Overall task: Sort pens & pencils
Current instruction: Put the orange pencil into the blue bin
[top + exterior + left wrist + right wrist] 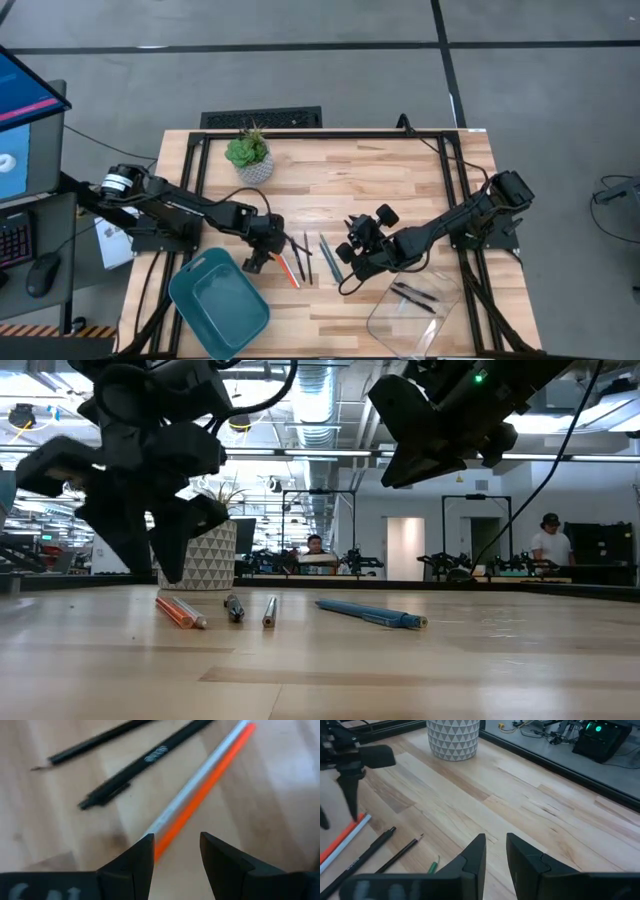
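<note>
Several sticks lie flat on the wooden table between my arms. They are an orange-red pencil (pixel 212 772) with a white stick (pixel 192 782) alongside, a black pen (pixel 145 760), a thin dark pencil (pixel 95 742) and a teal-blue pen (pixel 330 259) with a green stick alongside. My left gripper (pixel 175 845) is open and points steeply down. It hovers over the far end of the orange-red pencil (pixel 289 268), one finger on each side. My right gripper (pixel 494 847) hangs above the table just right of the teal-blue pen (pixel 370 614). It has a narrow gap between its fingers and nothing in it.
A teal bin (pixel 218 300) sits at the near left, close to my left gripper (pixel 258 262). A clear container (pixel 440 318) at the near right holds two black pens (pixel 415 297). A potted plant (pixel 248 155) stands at the far left. Bare wood lies between plant and sticks.
</note>
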`<move>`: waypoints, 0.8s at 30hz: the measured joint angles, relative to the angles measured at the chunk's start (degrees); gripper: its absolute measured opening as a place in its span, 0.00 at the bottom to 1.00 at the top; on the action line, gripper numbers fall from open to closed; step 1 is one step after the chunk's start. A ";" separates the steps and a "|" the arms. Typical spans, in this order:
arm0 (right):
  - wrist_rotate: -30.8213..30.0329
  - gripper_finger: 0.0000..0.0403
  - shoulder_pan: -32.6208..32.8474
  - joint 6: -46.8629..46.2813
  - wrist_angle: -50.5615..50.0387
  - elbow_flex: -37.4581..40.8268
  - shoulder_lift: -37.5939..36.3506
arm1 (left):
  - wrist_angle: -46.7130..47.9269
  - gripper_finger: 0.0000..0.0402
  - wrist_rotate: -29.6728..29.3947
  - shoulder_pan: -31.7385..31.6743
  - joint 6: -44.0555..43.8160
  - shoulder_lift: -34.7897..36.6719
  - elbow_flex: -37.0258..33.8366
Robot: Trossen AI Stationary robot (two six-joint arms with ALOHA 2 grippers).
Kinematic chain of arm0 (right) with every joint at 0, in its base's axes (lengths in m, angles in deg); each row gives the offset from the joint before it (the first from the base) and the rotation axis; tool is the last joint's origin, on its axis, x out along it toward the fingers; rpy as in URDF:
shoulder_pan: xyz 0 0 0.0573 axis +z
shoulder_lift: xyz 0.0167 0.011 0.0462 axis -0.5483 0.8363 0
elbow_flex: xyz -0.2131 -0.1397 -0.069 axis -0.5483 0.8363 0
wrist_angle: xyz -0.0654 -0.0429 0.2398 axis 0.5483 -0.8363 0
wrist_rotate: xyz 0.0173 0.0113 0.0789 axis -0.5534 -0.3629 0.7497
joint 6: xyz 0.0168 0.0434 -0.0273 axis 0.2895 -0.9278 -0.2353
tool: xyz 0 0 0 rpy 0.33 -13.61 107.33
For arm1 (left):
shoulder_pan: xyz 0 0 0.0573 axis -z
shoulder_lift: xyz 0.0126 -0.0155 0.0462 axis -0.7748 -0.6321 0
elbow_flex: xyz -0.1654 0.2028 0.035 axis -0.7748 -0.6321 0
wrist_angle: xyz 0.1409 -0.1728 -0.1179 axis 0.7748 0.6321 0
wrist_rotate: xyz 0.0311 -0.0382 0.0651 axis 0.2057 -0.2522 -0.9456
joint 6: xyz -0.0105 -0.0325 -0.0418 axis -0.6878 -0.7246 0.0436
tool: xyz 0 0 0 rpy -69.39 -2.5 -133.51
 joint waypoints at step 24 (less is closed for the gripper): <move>0.03 0.24 0.00 -0.04 -0.83 0.02 -0.02 | -1.25 0.37 -3.09 0.09 3.69 -4.99 0.13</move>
